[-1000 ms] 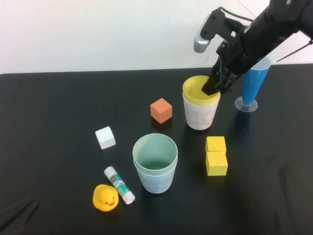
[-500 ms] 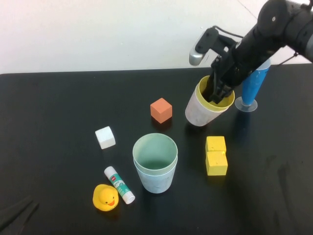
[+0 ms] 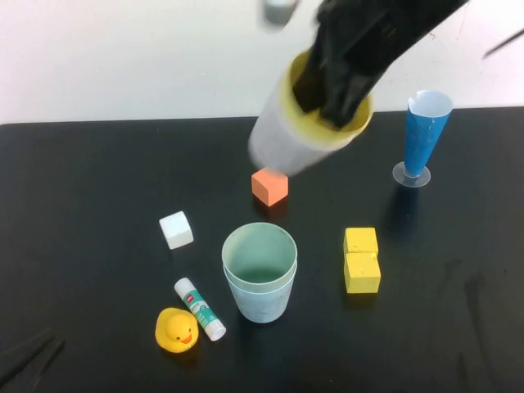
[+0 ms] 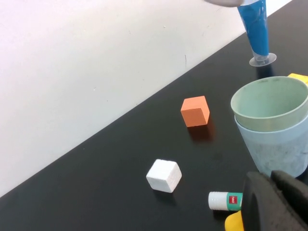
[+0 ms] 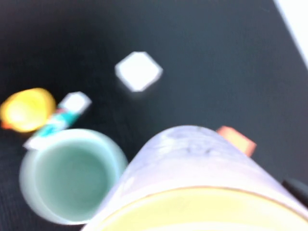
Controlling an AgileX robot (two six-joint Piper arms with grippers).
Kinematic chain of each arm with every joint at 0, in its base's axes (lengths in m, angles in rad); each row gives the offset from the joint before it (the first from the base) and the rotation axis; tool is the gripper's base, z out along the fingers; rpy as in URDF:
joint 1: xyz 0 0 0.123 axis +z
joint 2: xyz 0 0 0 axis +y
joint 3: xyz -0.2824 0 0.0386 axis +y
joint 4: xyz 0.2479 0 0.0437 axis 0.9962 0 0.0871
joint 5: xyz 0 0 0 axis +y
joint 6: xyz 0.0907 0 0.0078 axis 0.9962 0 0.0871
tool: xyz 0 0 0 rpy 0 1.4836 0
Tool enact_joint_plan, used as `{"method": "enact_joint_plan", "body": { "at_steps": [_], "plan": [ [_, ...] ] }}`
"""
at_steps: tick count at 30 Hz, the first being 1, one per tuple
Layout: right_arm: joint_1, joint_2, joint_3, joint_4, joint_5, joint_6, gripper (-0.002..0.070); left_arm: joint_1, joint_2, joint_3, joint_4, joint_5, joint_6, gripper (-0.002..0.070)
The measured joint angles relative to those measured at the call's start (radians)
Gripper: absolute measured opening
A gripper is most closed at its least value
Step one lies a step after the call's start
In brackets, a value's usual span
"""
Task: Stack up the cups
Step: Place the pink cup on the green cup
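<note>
My right gripper point(image 3: 329, 92) is shut on the rim of a yellow cup point(image 3: 357, 123) nested in a pale pink cup point(image 3: 277, 144). It holds the pair tilted in the air above the orange cube. The right wrist view shows the pink cup point(image 5: 192, 154) and the yellow rim point(image 5: 202, 211) up close. A pale green cup point(image 3: 259, 252) sits inside a light blue cup point(image 3: 262, 304) at the table's front middle, below and in front of the held pair. My left gripper point(image 4: 276, 202) is shut and empty, raised at the front left, near the glue stick.
An orange cube point(image 3: 269, 185), a white cube point(image 3: 176, 229), two yellow blocks point(image 3: 361, 260), a glue stick point(image 3: 200, 309) and a yellow duck point(image 3: 177, 330) lie around the green and blue cups. A tall blue cone point(image 3: 426, 131) stands at the back right.
My right gripper tipped the yellow and pink cup pair, then lifted it off the table and carried it up and to the left. The left arm has not moved.
</note>
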Motion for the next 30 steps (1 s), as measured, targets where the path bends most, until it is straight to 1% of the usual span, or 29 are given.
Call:
{"method": "enact_joint_plan", "body": {
  "at_steps": [3,7,13,22,24,27,29,30],
  "plan": [
    [0.084,-0.01,0.042,-0.049,0.0,0.022,0.0082,0.0,0.0,0.0,0.0,0.0,-0.005,0.0001],
    [0.133,0.011,0.094,-0.075,0.0,0.054,0.0082,0.0,0.0,0.0,0.0,0.0,-0.018,0.0002],
    [0.138,0.049,0.118,-0.092,0.0,0.087,0.0082,0.0,0.0,0.0,0.0,0.001,-0.023,0.0001],
    [0.138,0.137,0.126,-0.09,-0.001,0.087,0.0089,0.0,0.0,0.0,0.0,0.004,-0.025,0.0001],
    [0.138,0.15,0.127,-0.089,-0.001,0.098,0.0144,0.0,0.0,0.0,0.0,0.004,-0.025,0.0001],
    [0.138,0.155,0.128,-0.089,-0.001,0.113,0.0305,0.0,0.0,0.0,0.0,0.004,-0.025,0.0001],
    [0.138,0.155,0.124,-0.089,-0.001,0.136,0.0384,0.0,0.0,0.0,0.0,0.004,-0.025,0.0001],
    [0.138,0.155,0.119,-0.089,-0.001,0.143,0.04,0.0,0.0,0.0,0.0,0.004,-0.025,0.0001]
  ]
}}
